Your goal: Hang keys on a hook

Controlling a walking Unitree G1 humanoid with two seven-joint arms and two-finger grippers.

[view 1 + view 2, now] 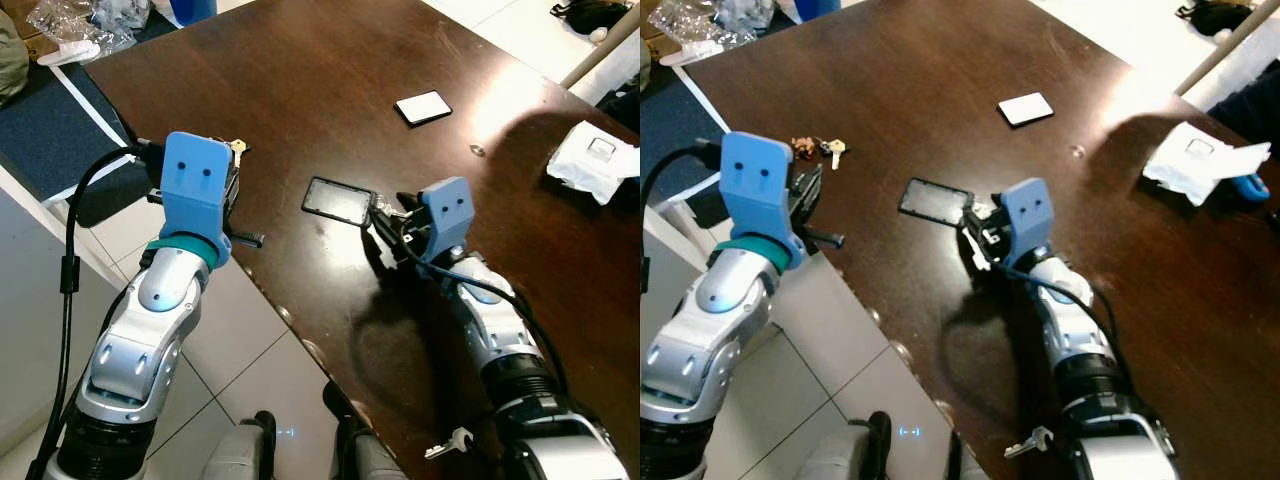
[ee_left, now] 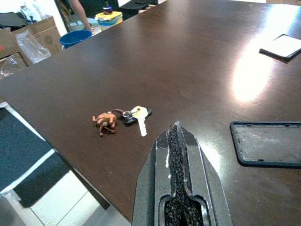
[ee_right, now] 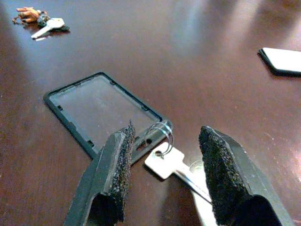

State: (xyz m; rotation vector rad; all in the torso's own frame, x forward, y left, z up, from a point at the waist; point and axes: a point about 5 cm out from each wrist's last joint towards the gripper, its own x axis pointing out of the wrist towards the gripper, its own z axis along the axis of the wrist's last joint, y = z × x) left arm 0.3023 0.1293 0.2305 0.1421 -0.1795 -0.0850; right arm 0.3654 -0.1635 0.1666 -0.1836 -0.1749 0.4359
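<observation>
Right wrist view: fingers (image 3: pixel 117 174) apart astride key (image 3: pixel 164 162) w/ ring.

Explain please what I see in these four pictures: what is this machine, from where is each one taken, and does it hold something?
It is a humanoid robot at a dark wooden table. Two pictures come from its head, looking down at its silver arms; two come from cameras on its wrists. The left gripper has its jaws closed, holding nothing, pointing toward a key with an orange charm. The right gripper has its jaws open around a silver key on a ring, beside a black plastic frame. A white card lies farther away.
</observation>
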